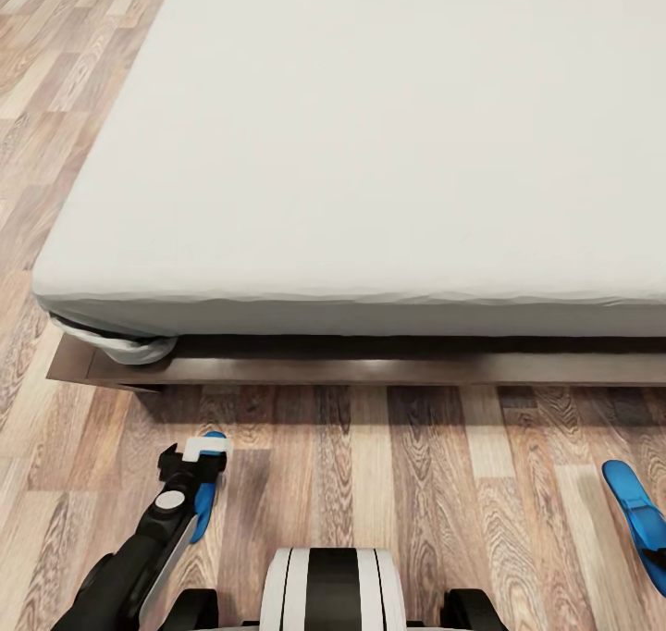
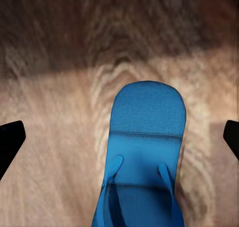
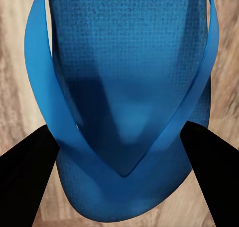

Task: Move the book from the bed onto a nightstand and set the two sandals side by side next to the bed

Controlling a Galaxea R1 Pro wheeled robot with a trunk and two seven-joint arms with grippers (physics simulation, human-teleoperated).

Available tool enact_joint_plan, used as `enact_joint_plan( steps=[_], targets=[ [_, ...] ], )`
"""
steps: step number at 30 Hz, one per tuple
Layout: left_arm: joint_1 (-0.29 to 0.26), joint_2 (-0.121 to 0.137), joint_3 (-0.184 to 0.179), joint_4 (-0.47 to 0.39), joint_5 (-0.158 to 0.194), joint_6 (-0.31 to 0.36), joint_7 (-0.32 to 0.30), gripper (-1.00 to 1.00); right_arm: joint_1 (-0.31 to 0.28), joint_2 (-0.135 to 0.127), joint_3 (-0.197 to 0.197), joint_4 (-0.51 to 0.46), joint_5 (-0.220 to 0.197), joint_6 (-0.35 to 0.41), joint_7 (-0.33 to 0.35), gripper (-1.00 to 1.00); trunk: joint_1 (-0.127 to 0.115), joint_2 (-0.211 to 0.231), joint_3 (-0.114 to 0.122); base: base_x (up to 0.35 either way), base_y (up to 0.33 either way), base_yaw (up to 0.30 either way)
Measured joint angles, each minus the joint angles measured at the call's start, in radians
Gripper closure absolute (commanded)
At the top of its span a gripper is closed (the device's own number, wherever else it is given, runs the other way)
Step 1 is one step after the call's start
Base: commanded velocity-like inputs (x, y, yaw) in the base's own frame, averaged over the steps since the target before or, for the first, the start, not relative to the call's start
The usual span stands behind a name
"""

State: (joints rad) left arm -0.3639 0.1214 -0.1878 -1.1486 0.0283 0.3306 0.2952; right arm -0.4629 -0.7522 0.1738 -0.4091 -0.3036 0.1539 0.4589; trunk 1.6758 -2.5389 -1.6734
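Note:
The bed [image 1: 370, 150] has a white-sheeted mattress on a dark wood frame and spans the head view. One blue sandal [image 2: 144, 157] lies flat on the plank floor in front of it, partly under my left gripper [image 1: 199, 460]. That gripper [image 2: 119, 139] hangs over the sandal [image 1: 205, 506] with its fingers [image 2: 10, 142] spread wide, touching nothing. The other sandal [image 3: 124, 102] sits between the black fingers [image 3: 25, 182] of my right gripper [image 3: 119, 182], which press on its edges. This sandal [image 1: 634, 511] shows at the lower right. The book and the nightstand are out of view.
The bed frame's dark ledge [image 1: 370, 367] juts out low over the floor, with a fold of sheet hanging at its left corner [image 1: 120, 344]. Wood-plank floor [image 1: 388, 483] lies between the two sandals and runs along the bed's left side. My base [image 1: 333, 589] sits at the bottom centre.

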Motion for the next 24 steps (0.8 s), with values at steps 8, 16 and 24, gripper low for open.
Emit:
enact_joint_plan(
  steps=[8, 16, 24],
  targets=[
    [0.0, 0.081, 0.042, 0.013, 0.003, -0.028, -0.321, -1.0, 0.0, 0.006, 0.0, 0.001, 0.0, 0.0, 0.0, 1.0, 0.0, 0.0, 0.0, 0.0, 0.0, 0.0],
    [0.0, 0.114, 0.32, 0.047, 0.001, -0.118, -0.597, -1.0, 0.0, 0.008, 0.0, 0.0, 0.0, 0.0, 0.002, 1.0, 0.0, 0.0, 0.0, 0.0, 0.0, 0.0],
    [0.001, 0.115, 0.596, 0.095, -0.009, -0.153, -0.812, -1.0, 0.0, 0.024, 0.0, -0.001, -0.002, -0.002, 0.005, 1.0, 0.0, 0.0, 0.0, 0.0, 0.0, 0.0]
  ],
)
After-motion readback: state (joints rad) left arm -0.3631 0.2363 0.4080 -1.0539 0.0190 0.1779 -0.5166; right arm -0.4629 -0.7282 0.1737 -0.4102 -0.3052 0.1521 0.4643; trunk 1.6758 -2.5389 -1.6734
